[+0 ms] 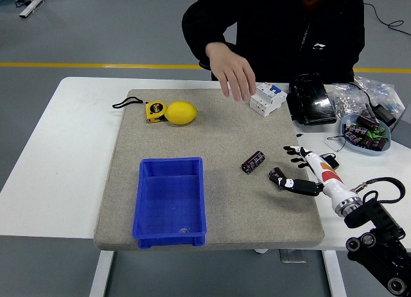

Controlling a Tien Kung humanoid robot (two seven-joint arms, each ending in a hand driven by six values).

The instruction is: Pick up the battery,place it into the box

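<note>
Presently the right robot hand (302, 172) is held open above the table (77, 136), fingers spread, thumb touching one small dark cylindrical battery (277, 176); a second dark cylinder (253, 162) sits just beyond. Well to its left, the blue plastic box (170, 201) waits unfilled.

A white table (77, 117) carries a large grey mat (218, 130) across its middle. At about two o'clock from the mat's centre, off its edge, a black case (311, 99) sits directly on the tabletop. A pale blue bowl (363, 147) filled with small dark parts lies toward three o'clock, with clear plastic bags (359, 97) just beyond it.
</note>
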